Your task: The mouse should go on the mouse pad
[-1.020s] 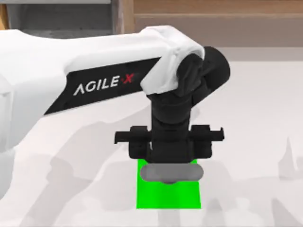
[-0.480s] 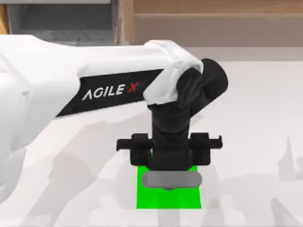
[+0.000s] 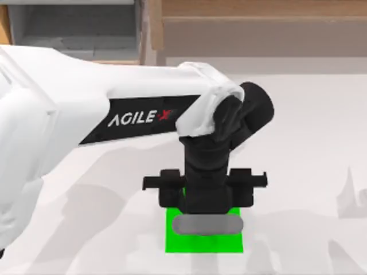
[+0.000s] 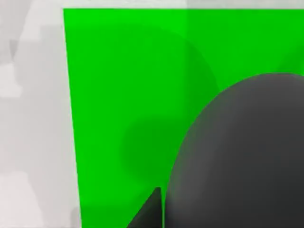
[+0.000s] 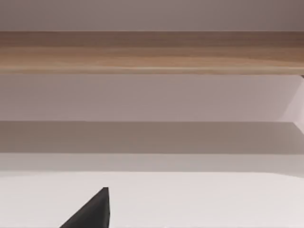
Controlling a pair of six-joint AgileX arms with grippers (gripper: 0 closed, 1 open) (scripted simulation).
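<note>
Top view shows the left tool point(image 3: 207, 220) reaching down over the mouse pad point(image 3: 175, 243), near the front middle of the table point(image 3: 309, 149). Its black wrist body with the cross bar covers the fingers, so I cannot tell from the pictures how wide the tool stands or whether it grips. Just under it the mouse point(image 3: 207, 225) appears as a grey oval lying across the upper part of the green square. I also cannot tell if the mouse already touches the pad or hangs a little above it.

From the left wrist camera, the mouse point(image 4: 242, 156) is a big dark grey round shape very close to the lens. The mouse pad point(image 4: 123, 95) spreads bright green behind it, with a soft shadow on the sheet beside the mouse, and one dark fingertip point(image 4: 149, 213) shows at the edge. The pale table point(image 4: 33, 118) lies beyond the pad's border.

From the right wrist camera, one dark fingertip point(image 5: 92, 211) of the right tool is seen over the bare white table point(image 5: 213, 199), facing a wooden ledge point(image 5: 152, 52).
</note>
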